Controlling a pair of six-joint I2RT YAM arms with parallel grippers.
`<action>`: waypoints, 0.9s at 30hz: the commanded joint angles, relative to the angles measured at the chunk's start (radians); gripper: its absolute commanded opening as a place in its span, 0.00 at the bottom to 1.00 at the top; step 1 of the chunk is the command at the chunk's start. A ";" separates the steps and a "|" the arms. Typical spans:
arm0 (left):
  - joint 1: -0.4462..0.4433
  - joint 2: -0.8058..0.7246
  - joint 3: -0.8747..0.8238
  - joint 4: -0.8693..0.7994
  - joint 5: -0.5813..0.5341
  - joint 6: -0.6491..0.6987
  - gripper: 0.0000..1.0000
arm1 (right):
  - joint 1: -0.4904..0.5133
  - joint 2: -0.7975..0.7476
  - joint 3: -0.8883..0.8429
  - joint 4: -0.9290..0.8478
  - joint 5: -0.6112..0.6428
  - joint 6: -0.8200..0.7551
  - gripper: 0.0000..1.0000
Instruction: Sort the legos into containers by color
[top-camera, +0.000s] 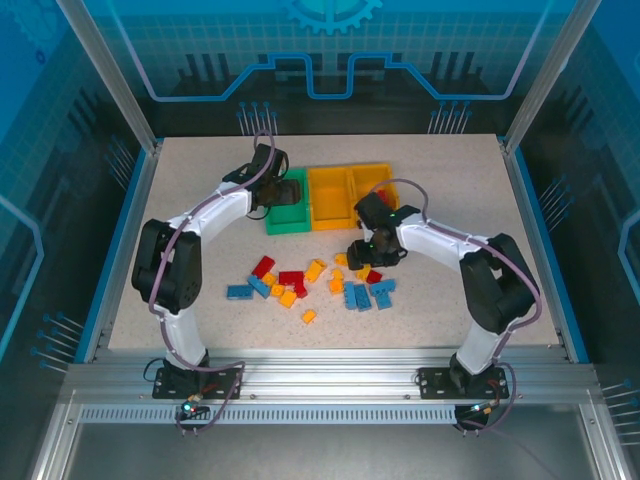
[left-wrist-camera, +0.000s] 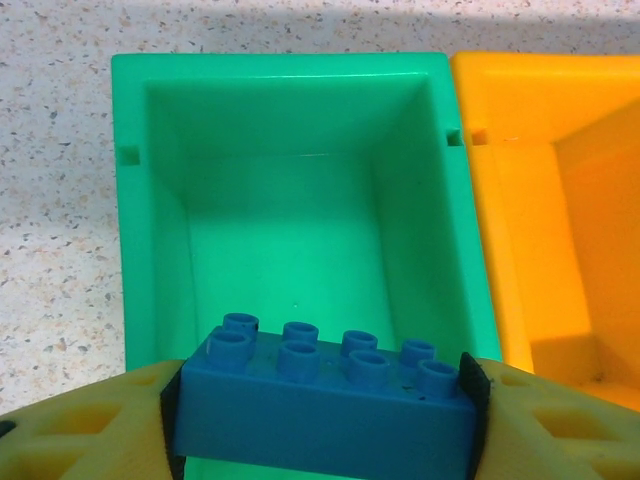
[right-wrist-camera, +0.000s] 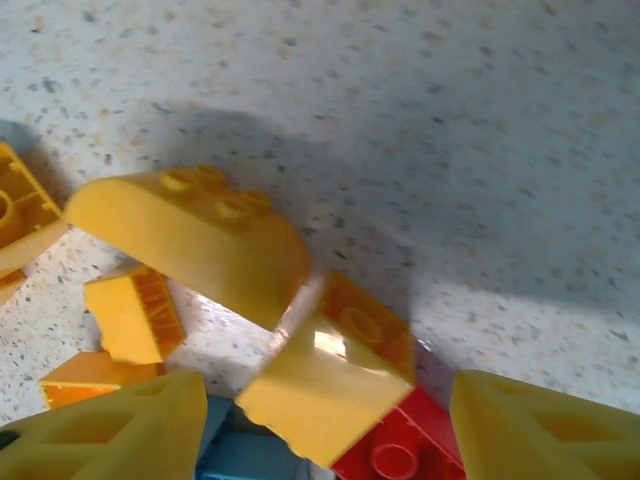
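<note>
My left gripper (left-wrist-camera: 320, 415) is shut on a blue lego (left-wrist-camera: 320, 395) with eight studs, gripped end to end between its black pads. It hangs over the near end of the green container (left-wrist-camera: 130, 250), whose floor is bare. The left gripper (top-camera: 285, 190) sits over that green container (top-camera: 287, 222) in the top view. Two orange-yellow containers (top-camera: 330, 212) adjoin it on the right. My right gripper (right-wrist-camera: 330, 420) is open, low over the pile, its fingers either side of a yellow lego (right-wrist-camera: 330, 385) without touching it. A rounded yellow lego (right-wrist-camera: 190, 235) and a red lego (right-wrist-camera: 400, 455) lie beside it.
Loose legos (top-camera: 310, 280) in red, blue and yellow are scattered across the table's middle, in front of the containers. Blue ones cluster at the right (top-camera: 362, 295), with one at the far left (top-camera: 240, 291). A single yellow piece (top-camera: 309, 316) lies nearest the front edge.
</note>
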 joint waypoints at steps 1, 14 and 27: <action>0.007 -0.023 0.024 -0.009 0.036 -0.004 0.74 | 0.056 0.030 0.066 -0.009 0.065 -0.156 0.68; 0.020 -0.224 -0.107 -0.018 0.030 -0.052 0.99 | 0.065 0.184 0.226 -0.080 0.039 -0.503 0.65; 0.135 -0.470 -0.408 -0.048 0.045 -0.107 0.99 | 0.063 0.287 0.283 -0.114 0.018 -0.601 0.49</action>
